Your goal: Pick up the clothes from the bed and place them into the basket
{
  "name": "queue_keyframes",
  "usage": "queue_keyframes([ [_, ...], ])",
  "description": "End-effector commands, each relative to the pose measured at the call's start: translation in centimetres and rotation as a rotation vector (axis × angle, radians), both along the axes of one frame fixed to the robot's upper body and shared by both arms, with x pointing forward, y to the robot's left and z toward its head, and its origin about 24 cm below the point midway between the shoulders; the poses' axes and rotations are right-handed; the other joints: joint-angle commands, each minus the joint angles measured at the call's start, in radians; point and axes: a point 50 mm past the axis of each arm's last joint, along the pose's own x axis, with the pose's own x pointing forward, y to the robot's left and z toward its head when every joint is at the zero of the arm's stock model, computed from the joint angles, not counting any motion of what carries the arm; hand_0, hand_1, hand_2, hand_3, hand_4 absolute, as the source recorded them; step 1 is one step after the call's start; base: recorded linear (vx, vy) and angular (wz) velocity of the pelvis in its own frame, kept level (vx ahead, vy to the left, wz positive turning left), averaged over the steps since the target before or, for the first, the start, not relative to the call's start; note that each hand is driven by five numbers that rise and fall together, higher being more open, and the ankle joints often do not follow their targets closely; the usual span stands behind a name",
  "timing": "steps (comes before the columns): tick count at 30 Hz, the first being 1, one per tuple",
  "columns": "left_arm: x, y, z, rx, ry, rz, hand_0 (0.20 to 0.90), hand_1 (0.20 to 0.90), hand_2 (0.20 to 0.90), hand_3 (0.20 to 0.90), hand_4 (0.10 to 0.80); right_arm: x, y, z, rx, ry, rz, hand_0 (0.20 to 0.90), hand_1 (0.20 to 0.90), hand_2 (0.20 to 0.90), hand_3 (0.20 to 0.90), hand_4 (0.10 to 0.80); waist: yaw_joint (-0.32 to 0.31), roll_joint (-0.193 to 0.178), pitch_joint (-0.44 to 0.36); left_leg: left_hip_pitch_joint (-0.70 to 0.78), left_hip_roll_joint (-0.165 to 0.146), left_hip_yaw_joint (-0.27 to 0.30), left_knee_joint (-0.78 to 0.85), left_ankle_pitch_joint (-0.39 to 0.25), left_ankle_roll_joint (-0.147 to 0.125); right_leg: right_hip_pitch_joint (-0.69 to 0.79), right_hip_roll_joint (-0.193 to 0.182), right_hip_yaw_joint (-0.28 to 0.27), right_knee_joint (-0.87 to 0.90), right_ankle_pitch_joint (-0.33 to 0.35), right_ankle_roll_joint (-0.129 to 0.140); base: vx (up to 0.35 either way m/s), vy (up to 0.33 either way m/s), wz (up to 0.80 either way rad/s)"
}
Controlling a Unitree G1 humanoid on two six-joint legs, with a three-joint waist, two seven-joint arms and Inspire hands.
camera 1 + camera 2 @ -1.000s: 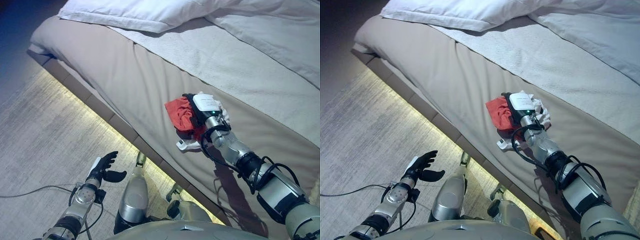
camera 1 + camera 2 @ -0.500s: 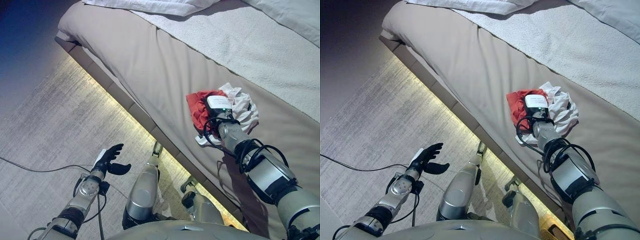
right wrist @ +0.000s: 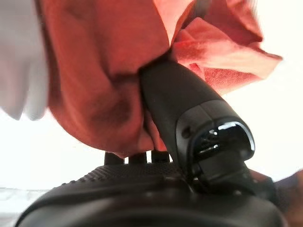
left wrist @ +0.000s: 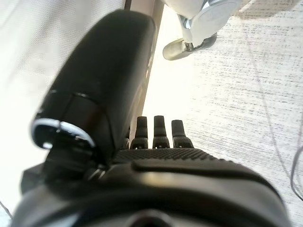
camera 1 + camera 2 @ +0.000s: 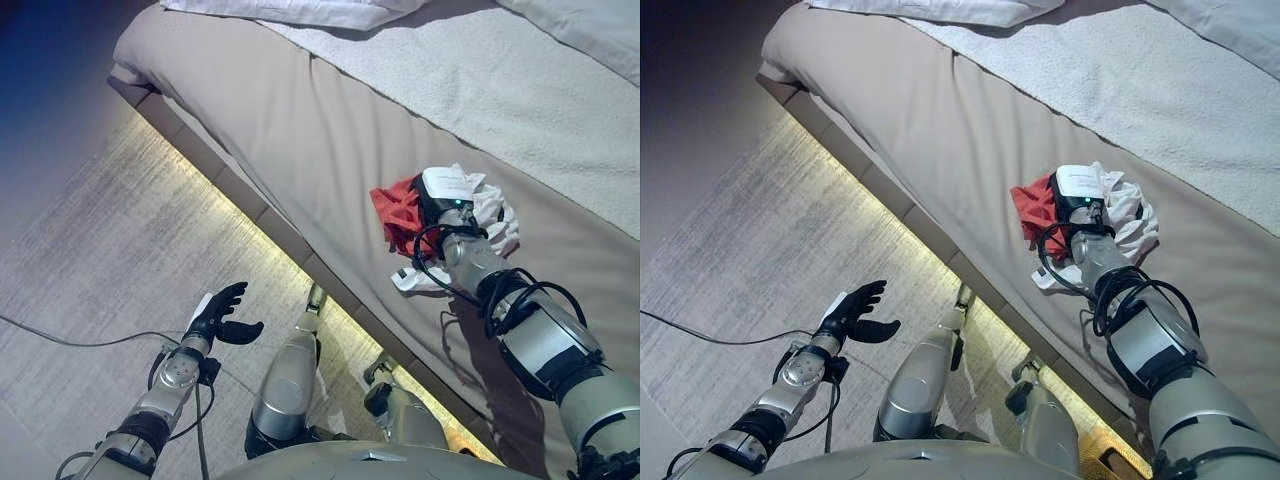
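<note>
The bed (image 5: 300,120) runs across the upper part of the scene, its beige side dropping to a lit base above the grey carpet (image 5: 90,250). Near the bed's side edge lie the clothes: a white garment (image 5: 492,212) touching a red garment (image 5: 400,208). The right hand (image 3: 180,99) is clenched into the red garment. The left hand (image 5: 222,315) hangs over the carpet, fingers relaxed, holding nothing.

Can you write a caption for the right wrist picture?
Dark right hand gripping crumpled red cloth garment.
</note>
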Motion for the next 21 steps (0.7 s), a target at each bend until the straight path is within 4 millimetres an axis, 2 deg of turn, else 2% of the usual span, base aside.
queue_keyframes([
  [1,-1.5,0.5,0.1,0.014,-0.017,0.004,0.900,0.900,0.900,0.900,0.800,0.7,-1.1,7.7,0.177,-0.383,0.020,0.300,0.300,0.300,0.200,0.100,-0.030,-0.027,-0.070,0.029,0.028,0.049,0.013,-0.089,-0.019,0.021,-0.017,0.022,0.098,-0.062,0.006,0.042,0.064,-0.11],
  [3,-2.4,0.5,-0.5,0.006,0.005,0.036,0.900,0.900,0.900,0.900,0.800,-0.5,-1.1,7.7,0.321,-0.445,0.049,0.300,0.300,0.300,0.200,0.100,-0.061,-0.035,-0.094,0.057,0.030,0.065,0.002,-0.094,-0.019,0.039,-0.016,0.038,0.085,-0.060,0.007,0.044,0.072,-0.14],
  [8,-4.8,-0.3,-2.1,-0.009,0.069,0.084,0.900,0.900,0.900,0.900,0.800,-4.2,0.3,6.0,0.587,-0.525,0.146,0.300,0.300,0.300,0.200,0.100,-0.129,-0.042,-0.155,0.118,0.034,0.098,-0.024,-0.098,-0.013,0.080,-0.010,0.071,0.051,-0.049,0.009,0.057,0.064,-0.18],
  [12,-7.5,-1.3,-3.8,-0.025,0.138,0.113,0.900,0.900,0.900,0.900,0.800,-8.1,-0.1,4.5,0.866,-0.524,0.212,0.300,0.300,0.300,0.200,0.100,-0.191,-0.047,-0.216,0.178,0.042,0.132,-0.044,-0.102,-0.012,0.120,0.002,0.107,0.019,-0.043,0.009,0.064,0.039,-0.20],
  [14,-8.3,-2.0,-4.3,-0.039,0.153,0.120,0.900,0.900,0.900,0.900,0.800,-9.6,-0.3,4.3,1.118,-0.515,0.270,0.300,0.300,0.300,0.200,0.100,-0.220,-0.052,-0.240,0.207,0.046,0.148,-0.051,-0.110,-0.013,0.133,0.008,0.122,-0.005,-0.034,0.009,-0.003,0.001,-0.16],
  [15,-8.4,-2.1,-4.4,-0.041,0.155,0.118,0.900,0.900,0.900,0.900,0.800,-9.8,-0.3,4.4,1.185,-0.506,0.292,0.300,0.300,0.300,0.200,0.100,-0.226,-0.053,-0.243,0.213,0.047,0.151,-0.052,-0.112,-0.013,0.137,0.009,0.124,-0.010,-0.033,0.009,-0.019,-0.007,-0.20],
  [16,-8.7,-2.4,-4.7,-0.050,0.166,0.125,0.900,0.900,0.900,0.900,0.800,-10.6,-0.2,4.2,1.389,-0.475,0.369,0.300,0.300,0.300,0.200,0.100,-0.251,-0.056,-0.258,0.234,0.053,0.167,-0.059,-0.114,-0.015,0.147,0.013,0.135,-0.030,-0.022,0.010,-0.016,-0.005,-0.23],
  [17,-8.8,-2.5,-4.8,-0.055,0.169,0.127,0.900,0.900,0.900,0.900,0.800,-10.8,-0.2,4.0,1.491,-0.440,0.411,0.300,0.300,0.300,0.200,0.100,-0.261,-0.057,-0.264,0.243,0.056,0.173,-0.061,-0.114,-0.016,0.154,0.016,0.141,-0.039,-0.019,0.010,-0.027,-0.006,-0.26],
  [18,-8.8,-2.7,-4.9,-0.062,0.169,0.129,0.900,0.900,0.900,0.900,0.800,-11.0,-0.3,3.8,1.691,-0.420,0.465,0.300,0.300,0.300,0.200,0.100,-0.272,-0.057,-0.271,0.250,0.061,0.180,-0.065,-0.114,-0.018,0.160,0.020,0.146,-0.044,-0.018,0.009,-0.032,-0.005,-0.20],
  [21,-8.8,-2.9,-5.1,-0.068,0.176,0.128,0.900,0.900,0.900,0.900,0.800,-11.4,-0.1,3.0,1.932,-0.399,0.556,0.300,0.300,0.300,0.200,0.100,-0.287,-0.060,-0.285,0.262,0.068,0.189,-0.067,-0.114,-0.021,0.172,0.025,0.152,-0.049,-0.022,0.006,-0.035,-0.017,-0.20],
])
